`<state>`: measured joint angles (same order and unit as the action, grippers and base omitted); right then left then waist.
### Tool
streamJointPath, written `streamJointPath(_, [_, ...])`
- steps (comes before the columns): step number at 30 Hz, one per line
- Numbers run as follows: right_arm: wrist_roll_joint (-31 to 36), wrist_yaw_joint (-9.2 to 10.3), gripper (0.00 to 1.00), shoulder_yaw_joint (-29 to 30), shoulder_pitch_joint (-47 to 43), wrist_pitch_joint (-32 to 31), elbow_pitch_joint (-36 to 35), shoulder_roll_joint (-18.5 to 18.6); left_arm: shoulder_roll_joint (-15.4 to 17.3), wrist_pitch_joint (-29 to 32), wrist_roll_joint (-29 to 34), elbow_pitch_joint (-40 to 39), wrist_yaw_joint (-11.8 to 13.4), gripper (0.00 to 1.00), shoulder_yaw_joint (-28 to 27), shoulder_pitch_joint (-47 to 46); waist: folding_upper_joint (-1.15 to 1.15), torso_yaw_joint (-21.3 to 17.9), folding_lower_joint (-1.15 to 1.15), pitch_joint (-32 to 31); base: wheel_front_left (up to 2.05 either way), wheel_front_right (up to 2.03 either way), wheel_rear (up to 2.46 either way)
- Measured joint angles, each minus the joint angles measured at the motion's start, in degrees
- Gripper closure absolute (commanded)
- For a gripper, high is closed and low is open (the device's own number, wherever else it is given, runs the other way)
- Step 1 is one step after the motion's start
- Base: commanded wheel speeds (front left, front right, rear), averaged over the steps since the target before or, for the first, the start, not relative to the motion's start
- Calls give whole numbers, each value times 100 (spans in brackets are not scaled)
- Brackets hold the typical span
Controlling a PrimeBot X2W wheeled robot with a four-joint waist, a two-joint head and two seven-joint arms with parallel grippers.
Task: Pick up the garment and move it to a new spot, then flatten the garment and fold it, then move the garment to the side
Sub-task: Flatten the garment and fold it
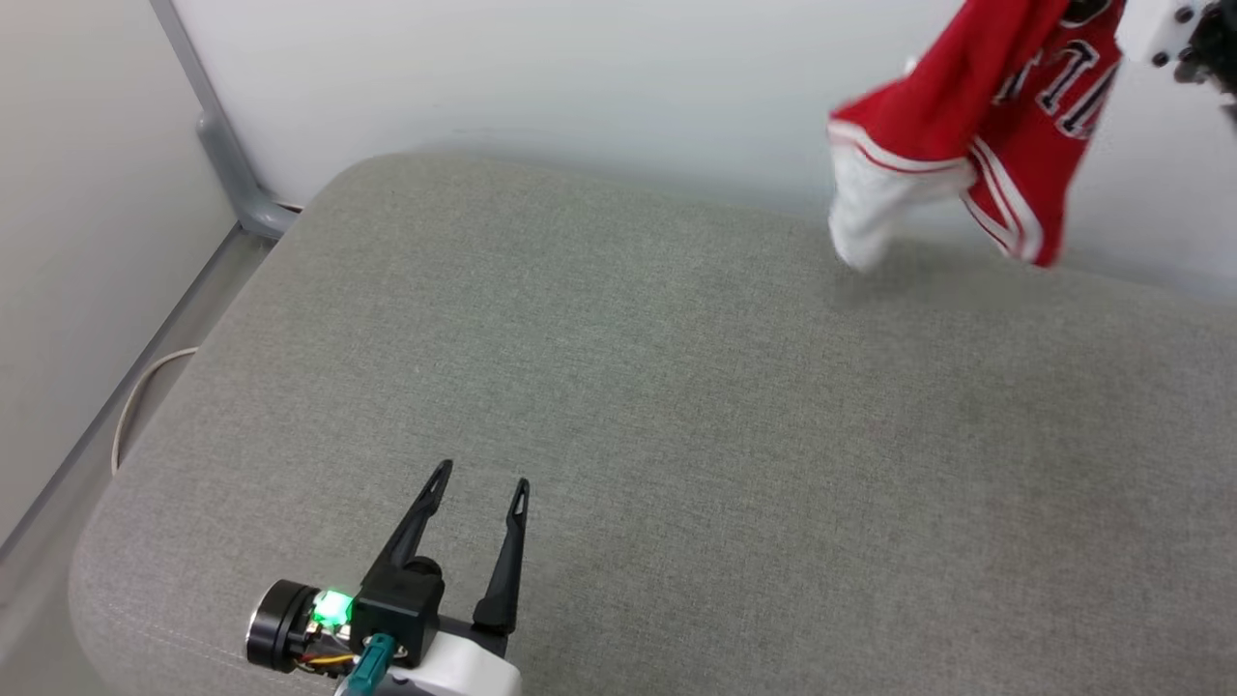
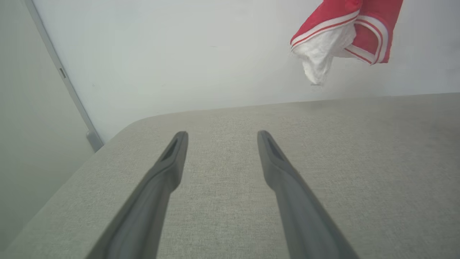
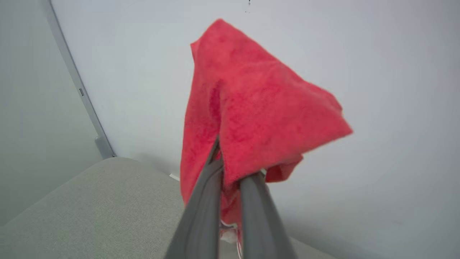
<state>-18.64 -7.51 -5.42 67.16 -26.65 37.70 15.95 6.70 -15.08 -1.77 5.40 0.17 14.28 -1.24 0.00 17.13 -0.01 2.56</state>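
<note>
The garment, a red jersey with a white sleeve and striped trim, hangs in the air over the far right of the grey cushioned surface. Its white sleeve dangles just above the fabric. My right gripper is shut on a red fold of the garment, with cloth draped over its fingertips. In the left wrist view the garment hangs at the upper right, clear of the surface. My left gripper stands open near the front left, empty, fingers well apart.
A pale wall runs behind the cushioned surface. A grey metal post stands at the back left corner, and a thin white cable lies on the floor beside the left edge.
</note>
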Motion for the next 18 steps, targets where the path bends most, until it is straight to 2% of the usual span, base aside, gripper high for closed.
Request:
streamJointPath(3, [2, -1, 100, 37, -174, 204, 79, -113, 12, 0, -1, -52, 33, 0, -68, 89, 0, -15, 0, -58, 0, 0, 0])
streamJointPath(6, [-24, -2, 100, 92, -826, 361, -104, -158, 19, 0, -4, -118, 67, 0, -160, 128, 0, -100, 0, -59, 0, 0, 0])
streamJointPath(13, [-396, 0, 100, 608, -3346, 548, -1148, -281, 30, 0, -9, -171, 85, 0, -258, 203, 0, -440, 0, -3, 0, 0, 0])
streamJointPath(18, [-455, 0, 100, 1046, -5001, 561, -1775, -692, 40, 0, 1, -180, 65, 0, -296, 181, 0, -726, 0, 88, 0, 0, 0])
